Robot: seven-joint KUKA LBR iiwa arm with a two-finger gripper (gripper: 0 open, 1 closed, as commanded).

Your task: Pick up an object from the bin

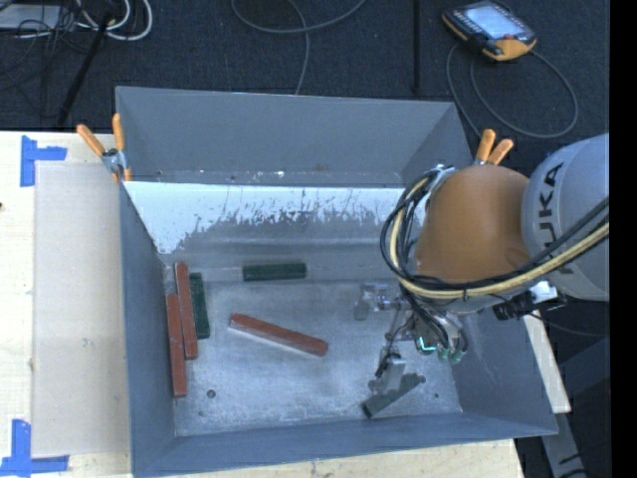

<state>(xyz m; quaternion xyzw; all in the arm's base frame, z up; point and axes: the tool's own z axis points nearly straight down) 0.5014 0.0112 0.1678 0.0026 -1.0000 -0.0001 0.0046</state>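
The bin (pixel 299 157) is seen as grey, its back wall streaked white. Reddish brown is shown by the middle bar (pixel 279 335) and the left-wall bars (pixel 181 327), dark green by the far bar (pixel 274 272), orange-brown by the wrist cover (pixel 468 222).

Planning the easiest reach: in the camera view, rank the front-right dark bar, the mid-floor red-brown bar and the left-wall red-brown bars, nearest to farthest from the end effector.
1. Dark bar, front right, right by the end effector.
2. Single red-brown bar, mid-floor.
3. Paired red-brown bars, against the left wall.
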